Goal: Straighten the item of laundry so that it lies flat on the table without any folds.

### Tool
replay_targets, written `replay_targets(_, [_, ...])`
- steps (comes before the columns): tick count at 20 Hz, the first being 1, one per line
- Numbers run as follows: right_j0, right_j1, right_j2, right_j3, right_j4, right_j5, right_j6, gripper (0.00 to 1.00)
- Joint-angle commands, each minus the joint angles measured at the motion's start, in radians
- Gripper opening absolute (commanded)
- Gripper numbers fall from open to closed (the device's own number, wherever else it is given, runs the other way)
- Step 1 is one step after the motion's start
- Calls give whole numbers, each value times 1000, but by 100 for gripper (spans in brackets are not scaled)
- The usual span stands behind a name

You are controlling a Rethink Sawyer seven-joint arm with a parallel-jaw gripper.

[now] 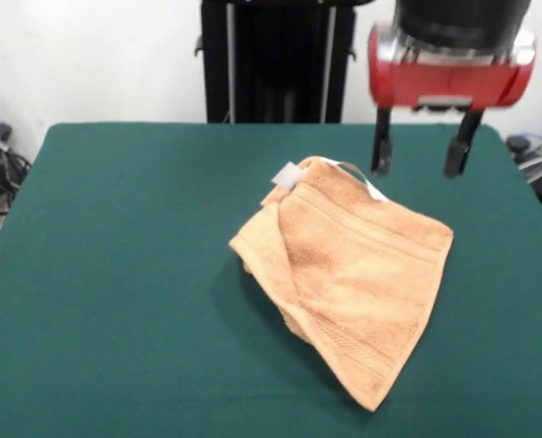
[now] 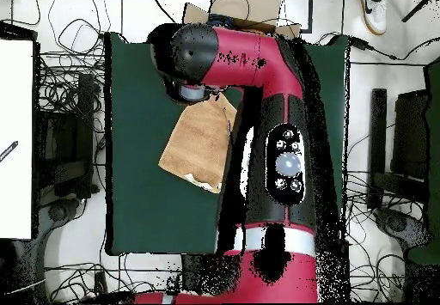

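While the peach-orange terry towel [image 1: 353,274] lies near the middle of the table [image 1: 116,274], it is far from flat: you can see one side doubled over on itself, making a rough kite shape with a long point toward the near edge and a thicker, layered lump on the front view's left. Its woven border bands run across the nap, and a white tag [image 1: 289,175] and a thin loop [image 1: 351,169] stick out at the far corner. The gripper [image 1: 420,155] hangs high above the near end of the cloth and empty, its two dark fingers [image 1: 381,146] standing apart and touching nothing. You seem to be at the approach, before any grasp; the unfolding has not begun. Next you would likely want to come down on a free corner or edge of the top layer only, pinch it, and draw it outward so the fold opens. Terry is soft and thick, so it should bunch easily and may drag on the dark green felt-like top. From overhead the arm [image 2: 258,70] hides part of the towel.
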Motion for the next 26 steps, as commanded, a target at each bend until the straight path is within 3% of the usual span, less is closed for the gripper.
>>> replay_targets(1, [56, -114, -57, 102, -22, 117, 185, 100])
replay_targets(6, [112, -144, -88, 195, -4, 67, 251, 100])
replay_targets(10, [155, -139, -126, 236, -51, -40, 251, 100])
replay_targets(16, [194, -78, -172, 250, -113, -189, 261, 100])
replay_targets(26, [233, 2, -220, 309, -96, -344, 317, 100])
